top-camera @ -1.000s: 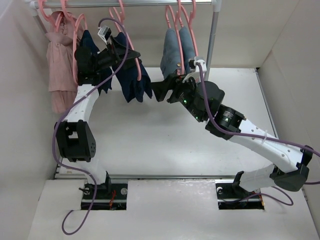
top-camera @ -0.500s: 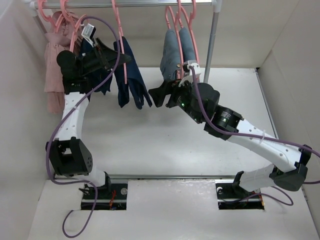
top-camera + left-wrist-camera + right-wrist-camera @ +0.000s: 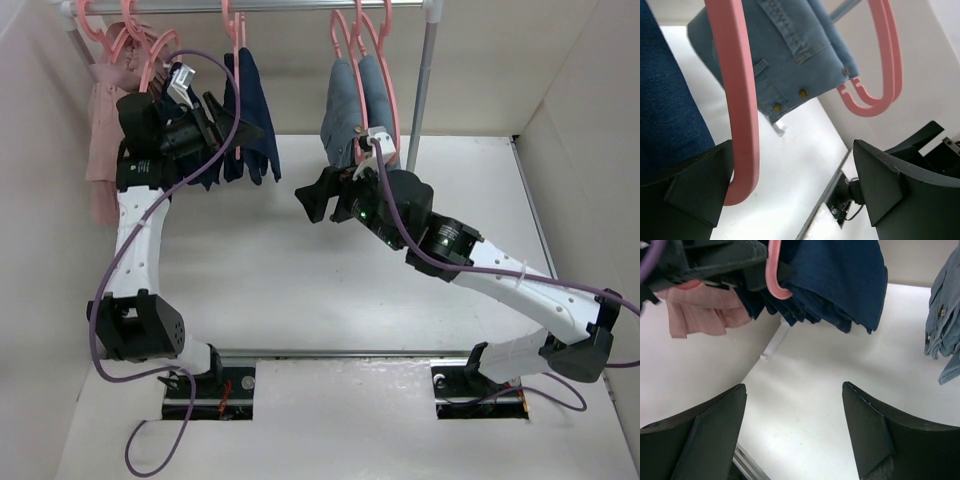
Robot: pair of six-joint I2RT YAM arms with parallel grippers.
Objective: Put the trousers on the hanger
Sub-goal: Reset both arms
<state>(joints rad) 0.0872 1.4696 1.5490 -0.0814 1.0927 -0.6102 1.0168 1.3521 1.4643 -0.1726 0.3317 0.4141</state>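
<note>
the left arm has moved leftward and a little lower since the earlier frame, and the trousers (image 3: 255, 120) now hang higher and straighter, close under the rail (image 3: 300, 6), and the right arm has eased a little leftward and lower.

at the far left a pale pink garment (image 3: 100, 130) hangs from the rail among pink hangers. next to it the left gripper (image 3: 794, 150) is raised to the clothes. its wrist view shows the jaws spread wide, with one pink arm of the hanger (image 3: 740, 100) running down just inside the left finger (image 3: 690, 190), right against it; whether it presses there i cannot tell. the other finger stands well clear of the hanger.

the hanger's hook is up at the rail, and the dark navy trousers are draped over it, folded, their ends hanging free above the white table (image 3: 300, 290). more dark navy cloth sits behind the left gripper; where one garment ends and the next begins there is hard to tell.

right of the trousers and apart from them, the right gripper (image 3: 794, 387) hovers over the table, pointing at the navy cloth, its jaws wide and with only the table seen between them.

farther right, paler grey-blue jeans (image 3: 355, 100) hang from another pair of pink hangers, just beside the grey upright post (image 3: 425, 80).
</note>
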